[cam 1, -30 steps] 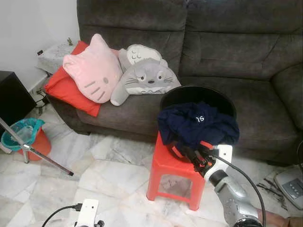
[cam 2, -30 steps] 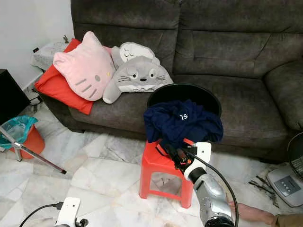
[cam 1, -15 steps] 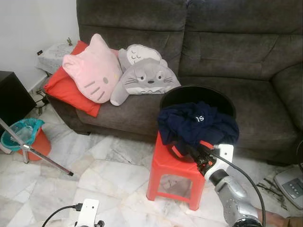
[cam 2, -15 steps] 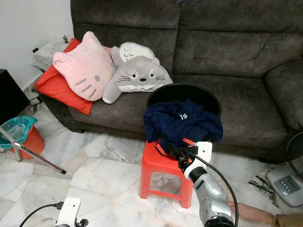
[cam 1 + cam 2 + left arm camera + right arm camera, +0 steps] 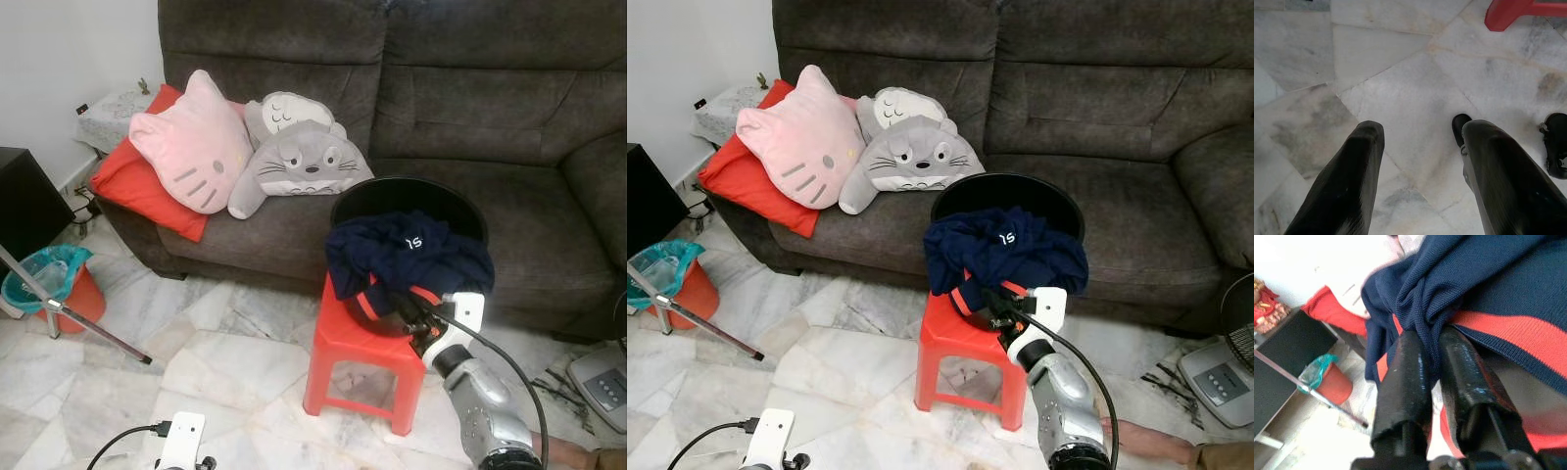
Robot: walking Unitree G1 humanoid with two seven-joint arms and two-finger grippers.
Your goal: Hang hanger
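A: Head views first. We see the right claw (image 5: 407, 311) up at the front lower edge of the navy garment (image 5: 407, 257), which lies heaped over the black basket (image 5: 460, 201) on the red stool (image 5: 353, 343). The garment sits directly ahead of the claw and slightly above it; the right arm is plainly the nearer one.

B: Agreed. No hanger that we can make out; the task's thing here looks to be this navy cloth with red-orange trim, crumpled, no clear long axis. The sofa (image 5: 509, 108) stands just behind.

A: Left wrist view: the left claw (image 5: 1420, 181) hangs over the marble floor (image 5: 1415, 88), fingers (image 5: 1347, 181) apart, nothing between them, well away from the stool.

B: Right wrist view: we note the two fingers (image 5: 1408, 382) drawn together, pinching a fold of the navy fabric (image 5: 1449, 289) just beside its red band.

A: Our judgement: the grip is on cloth alone, so any lift pulls up and towards us.
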